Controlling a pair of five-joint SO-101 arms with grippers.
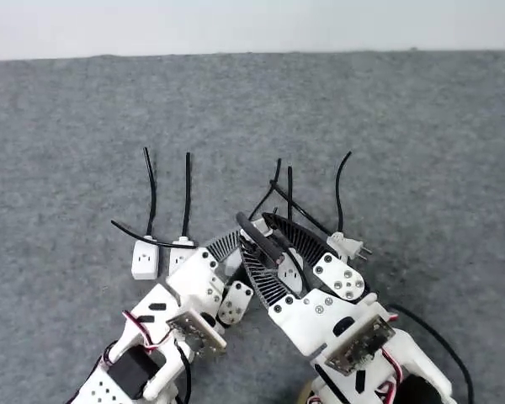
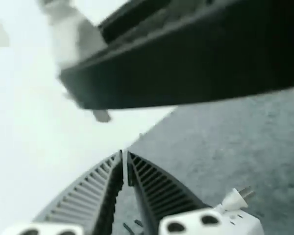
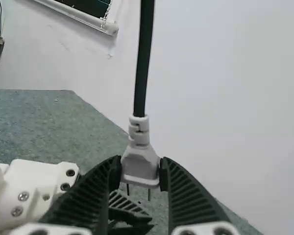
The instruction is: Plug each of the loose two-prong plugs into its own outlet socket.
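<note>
Right claw: my right claw (image 3: 139,171) is clamped on a white two-prong plug with a stiff black cord (image 3: 138,166), one ribbed black finger on each flat side.
Right wrist view adds: both prongs are bare between the fingers, and the cord rises straight off the plug. The high view does not show these prongs.
Left claw: my left claw (image 2: 125,169) is narrow, its ribbed fingers nearly together with nothing between them.
Left wrist view adds: a dark blurred bar (image 2: 196,58) crosses close overhead. I cannot tell what it is.
Loose plug: a second white two-prong plug (image 1: 345,245) lies on the grey carpeted desk (image 1: 421,126), just beside my right claw's white body. Its prongs point away from the claw, and it also shows beyond my left claw's fingers in the left wrist view.
Sockets: one white outlet socket block (image 1: 145,259) and another white outlet socket block (image 1: 182,254) lie side by side, near my left claw, each with a black cord running toward the far edge.
Crowding: in the high view my two claws meet mid-desk, the right one over the left one's tip, among thin loose black cords (image 1: 279,187).
Open room: bare carpet runs beyond the cords to the far edge, where a white wall (image 1: 252,25) begins, and out to both sides.
</note>
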